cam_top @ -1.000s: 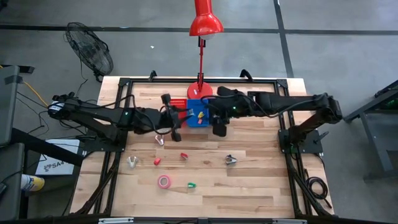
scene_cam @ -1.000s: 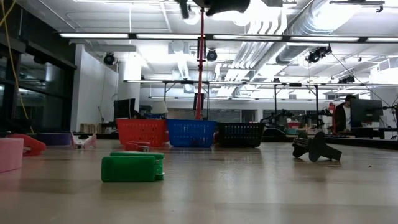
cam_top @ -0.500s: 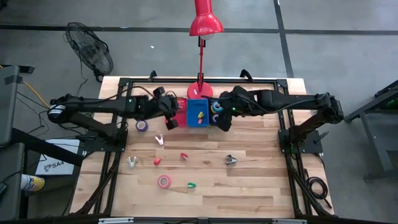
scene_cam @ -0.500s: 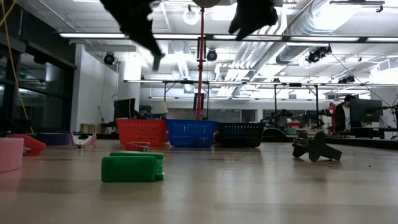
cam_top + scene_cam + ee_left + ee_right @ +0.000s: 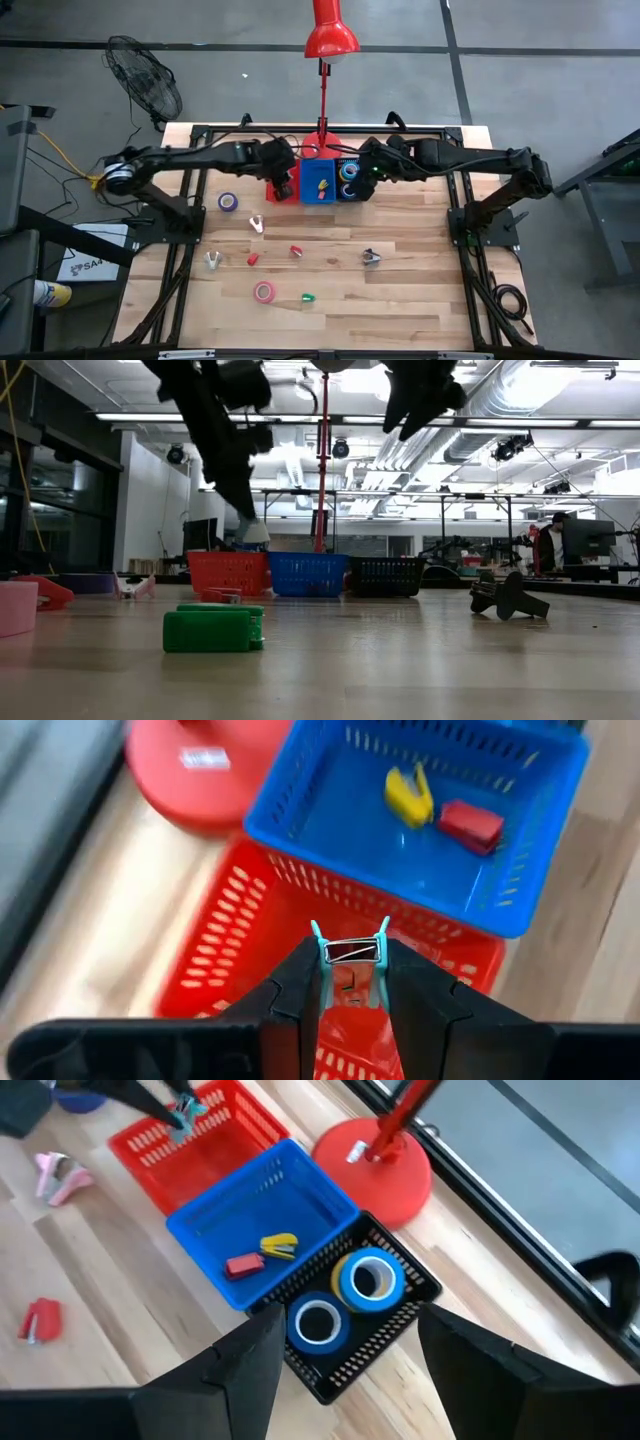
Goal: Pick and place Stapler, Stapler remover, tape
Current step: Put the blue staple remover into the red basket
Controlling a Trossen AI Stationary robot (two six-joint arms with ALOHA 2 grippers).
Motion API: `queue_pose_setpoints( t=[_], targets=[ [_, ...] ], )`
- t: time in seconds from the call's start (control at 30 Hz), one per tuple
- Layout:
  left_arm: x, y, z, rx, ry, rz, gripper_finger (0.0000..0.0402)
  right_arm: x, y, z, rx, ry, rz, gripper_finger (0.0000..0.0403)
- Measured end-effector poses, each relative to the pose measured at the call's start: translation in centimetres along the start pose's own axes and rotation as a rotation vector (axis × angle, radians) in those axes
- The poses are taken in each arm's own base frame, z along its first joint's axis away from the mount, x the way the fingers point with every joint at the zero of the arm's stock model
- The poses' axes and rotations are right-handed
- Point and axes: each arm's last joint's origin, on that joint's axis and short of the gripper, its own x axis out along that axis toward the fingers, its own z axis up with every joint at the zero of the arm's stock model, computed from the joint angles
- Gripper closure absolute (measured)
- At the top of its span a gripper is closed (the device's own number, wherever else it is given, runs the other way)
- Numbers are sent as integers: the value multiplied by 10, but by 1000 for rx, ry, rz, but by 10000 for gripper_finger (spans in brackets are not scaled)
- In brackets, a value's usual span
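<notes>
My left gripper [image 5: 352, 965] is shut on a teal stapler remover [image 5: 350, 952] above the red bin [image 5: 300, 910], at the table's far middle [image 5: 283, 186]. My right gripper [image 5: 345, 1345] stands open over the black bin [image 5: 395, 1330], which holds two blue tape rolls [image 5: 365, 1280]. The blue bin [image 5: 318, 181] between them holds a yellow and a red stapler [image 5: 470, 825]. On the table lie a purple tape roll [image 5: 229, 201], a pink tape roll [image 5: 263, 291], a pink remover [image 5: 257, 224], a silver remover [image 5: 212, 260], a dark remover [image 5: 371, 257], red staplers [image 5: 253, 259] and a green stapler [image 5: 307, 298]. My left gripper pinches the teal stapler remover by its two outer sides [image 5: 325, 978] between its two fingers. The remover's pronged end [image 5: 350, 935] sticks out past the fingertips. The fingers slant down from above. The remover hangs clear of the red bin below it.
A red desk lamp's round base [image 5: 320, 146] stands just behind the bins, its pole [image 5: 323, 460] rising between my arms. The three bins stand side by side in a row. A black frame [image 5: 200, 135] runs around the table's edges. Bare wood lies toward the near edge.
My left gripper has come down toward the red bin with the teal remover and tipped further downward, its arm swinging toward the far edge. My right gripper has drawn back a little toward the far edge and rolled, uncovering the black bin; it stays open.
</notes>
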Motion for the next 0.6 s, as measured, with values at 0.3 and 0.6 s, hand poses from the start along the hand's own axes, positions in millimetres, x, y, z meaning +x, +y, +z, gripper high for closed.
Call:
queue_pose_setpoints(
  t=[0.3, 0.6],
  targets=[
    [36, 11, -5, -4, 122, -83, 316, -2, -6, -13, 16, 105, -91, 180],
    [43, 14, -8, 35, 150, -114, 285, 33, -3, -53, 16, 233, -90, 180]
  ],
)
